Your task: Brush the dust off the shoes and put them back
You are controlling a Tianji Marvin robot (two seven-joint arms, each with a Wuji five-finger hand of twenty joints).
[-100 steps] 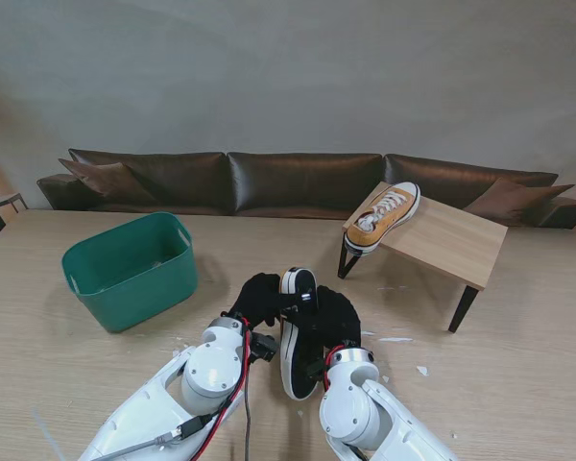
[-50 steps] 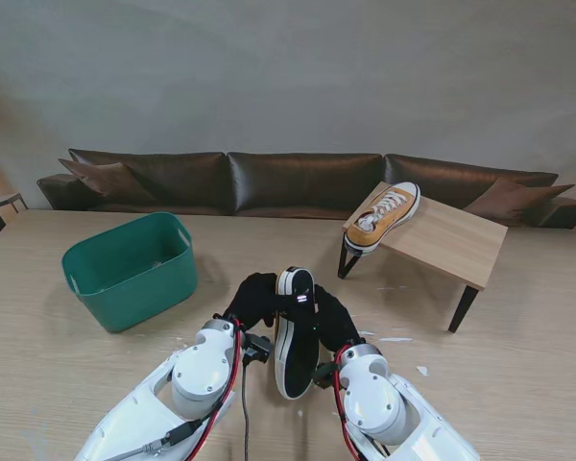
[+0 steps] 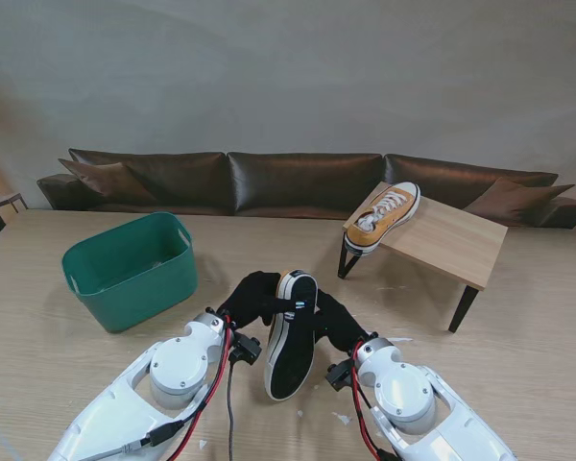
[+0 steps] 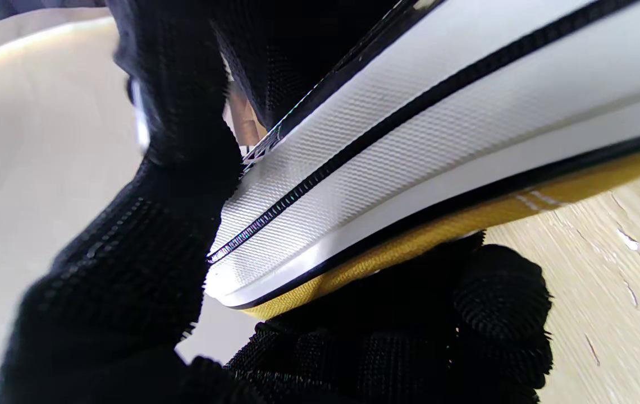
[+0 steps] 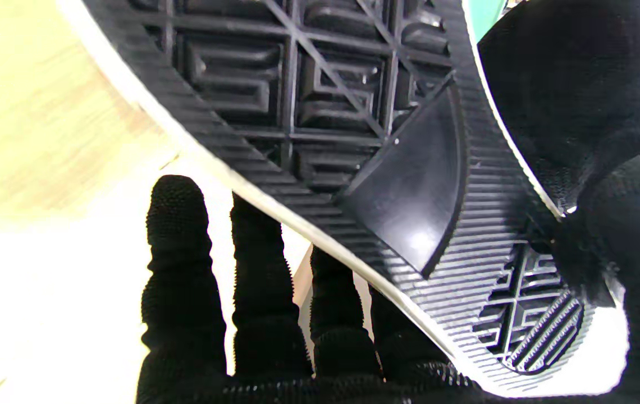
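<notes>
No legible branding. Left hand [image 3: 252,296] and right hand [image 3: 334,319] are both clasping the yellow sneaker [image 3: 290,336], sole upward.

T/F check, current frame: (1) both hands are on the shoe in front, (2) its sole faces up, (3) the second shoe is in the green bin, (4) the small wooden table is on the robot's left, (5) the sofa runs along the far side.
1. True. The left hand and right hand both grip the shoe.
2. True. The black sole shows in the stand view.
3. False. The second shoe lies on the small wooden table; what is in the green bin is too small to make out.
4. False. That table is on the robot's right; the bin is on its left.
5. True. The sofa spans the far edge of the big table.
</notes>
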